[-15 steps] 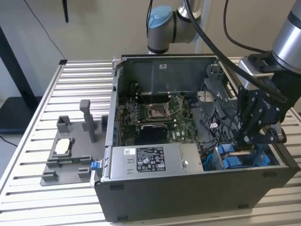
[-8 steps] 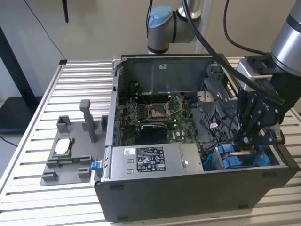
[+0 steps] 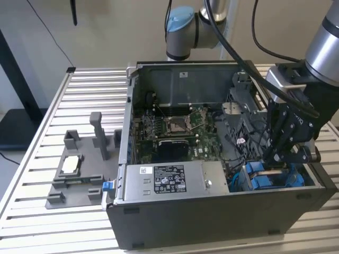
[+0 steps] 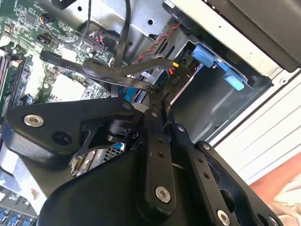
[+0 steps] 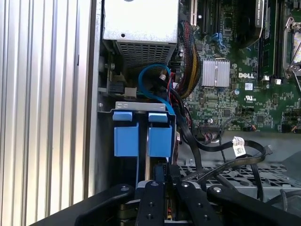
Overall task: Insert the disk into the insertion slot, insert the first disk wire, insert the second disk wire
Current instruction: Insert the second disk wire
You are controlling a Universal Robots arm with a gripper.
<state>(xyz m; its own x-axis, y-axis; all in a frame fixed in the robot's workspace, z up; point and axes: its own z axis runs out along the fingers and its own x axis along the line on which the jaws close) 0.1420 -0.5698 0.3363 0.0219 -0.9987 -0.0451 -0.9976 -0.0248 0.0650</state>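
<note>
insertion slot (image 3: 275, 177) lies under the down-reaching gripper (image 3: 278, 157), pinching a black wire (image 4: 117, 77).

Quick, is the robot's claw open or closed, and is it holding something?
Gripper: closed on a flat black wire, low in the computer case by the blue-railed insertion slot.

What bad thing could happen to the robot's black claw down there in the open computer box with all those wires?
The black gripper sits low beside the dark grey metal drive bay with blue plastic tabs. Loose flat black cables lie close to it, so one might snag or get pinched. The green motherboard is nearby too; a stray move could possibly bump it.
</note>
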